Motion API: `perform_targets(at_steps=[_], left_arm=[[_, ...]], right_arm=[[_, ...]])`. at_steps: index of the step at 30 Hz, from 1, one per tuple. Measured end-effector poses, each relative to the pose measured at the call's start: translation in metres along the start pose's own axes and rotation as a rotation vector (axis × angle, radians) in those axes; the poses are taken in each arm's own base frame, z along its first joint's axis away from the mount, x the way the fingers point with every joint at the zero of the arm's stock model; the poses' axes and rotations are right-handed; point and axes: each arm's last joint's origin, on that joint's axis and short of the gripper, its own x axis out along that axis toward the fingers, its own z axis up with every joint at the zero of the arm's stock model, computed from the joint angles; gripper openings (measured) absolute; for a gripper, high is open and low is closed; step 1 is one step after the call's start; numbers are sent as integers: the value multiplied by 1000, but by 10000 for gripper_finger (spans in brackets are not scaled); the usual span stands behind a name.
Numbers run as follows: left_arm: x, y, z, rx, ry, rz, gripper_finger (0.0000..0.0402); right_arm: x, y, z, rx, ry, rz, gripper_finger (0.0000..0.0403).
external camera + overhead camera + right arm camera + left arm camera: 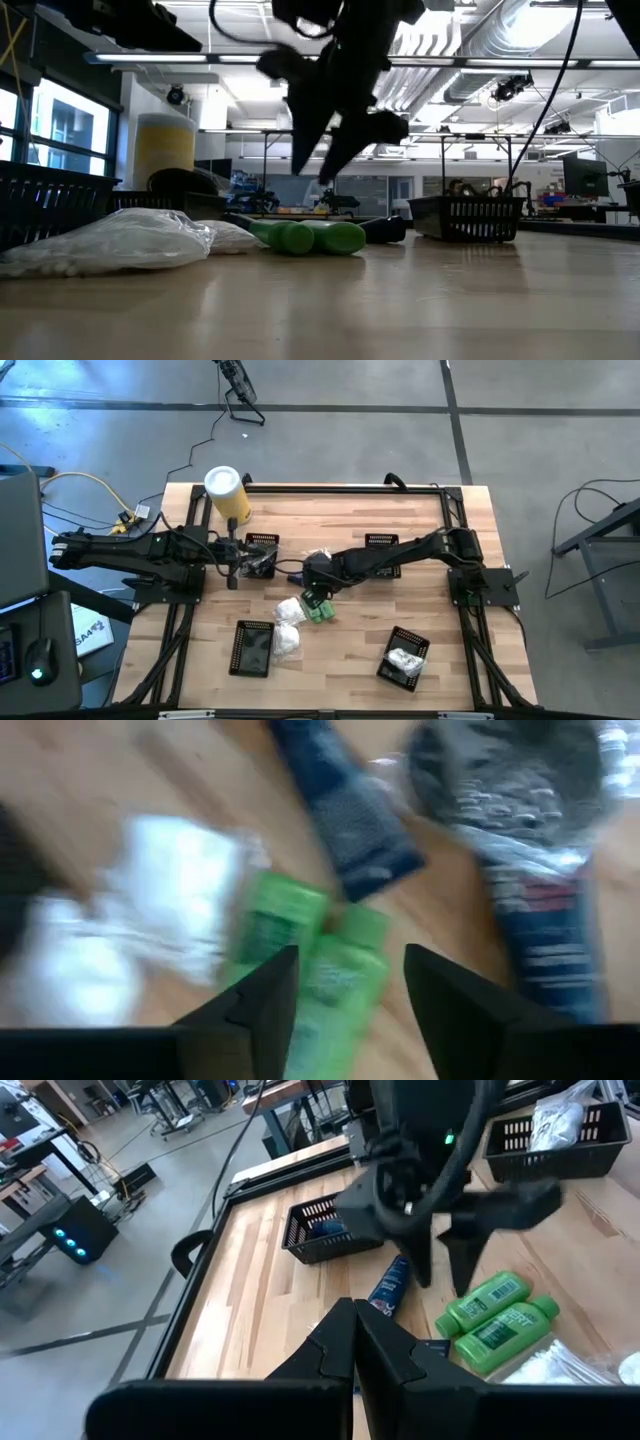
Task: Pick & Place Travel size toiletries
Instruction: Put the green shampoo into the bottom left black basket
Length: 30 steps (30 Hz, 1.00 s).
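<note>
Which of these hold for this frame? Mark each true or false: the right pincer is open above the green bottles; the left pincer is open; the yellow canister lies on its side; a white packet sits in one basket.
1. The right pincer is open above the green bottles. True.
2. The left pincer is open. False: its fingers are closed together.
3. The yellow canister lies on its side. False: it stands upright.
4. A white packet sits in a black mesh basket. True.

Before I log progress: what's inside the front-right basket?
The front-right basket holds a silvery-clear packet. Anything beneath it is hidden.
</note>
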Motion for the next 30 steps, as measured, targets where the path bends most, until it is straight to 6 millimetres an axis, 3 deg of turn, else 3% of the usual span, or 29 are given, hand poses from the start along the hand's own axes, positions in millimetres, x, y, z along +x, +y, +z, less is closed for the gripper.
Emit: perform_targets(at_steps=[10, 22, 30], left_arm=[[0, 0, -1, 1, 7, -3, 0], [0, -1, -2, 1, 16, -5, 0], [0, -1, -2, 3, 17, -6, 0]], right_arm=[[37, -8, 4, 1, 61, 1, 211], [59, -11, 5, -18, 89, 21, 180], [60, -12, 5, -15, 86, 10, 147]])
